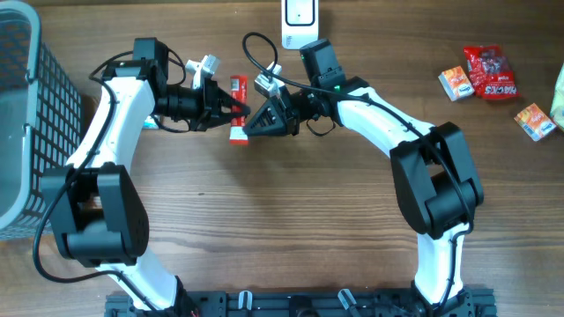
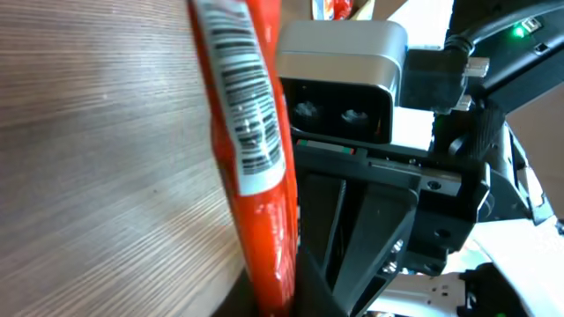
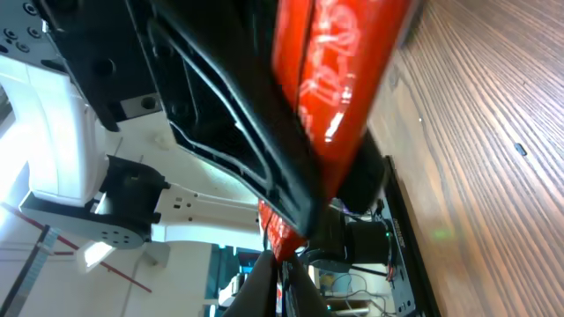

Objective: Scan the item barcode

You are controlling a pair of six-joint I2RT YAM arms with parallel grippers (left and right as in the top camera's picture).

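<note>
The item, a long red packet (image 1: pixel 236 86), hangs above the table between both grippers. In the left wrist view its white barcode label (image 2: pixel 251 114) faces the camera. My left gripper (image 1: pixel 233 112) comes in from the left and is shut on the packet's middle; in its own view the red packet (image 2: pixel 264 220) runs down between the jaws of the left gripper (image 2: pixel 286 298). My right gripper (image 1: pixel 250 117) meets it from the right and is shut on the same red packet (image 3: pixel 330 79), whose edge is pinched in the right gripper (image 3: pixel 282 277).
A white scanner-like device (image 1: pixel 300 22) stands at the table's far edge just behind the grippers. A grey basket (image 1: pixel 22 114) fills the left side. A red snack bag (image 1: pixel 489 70) and small orange boxes (image 1: pixel 456 84) lie at the far right.
</note>
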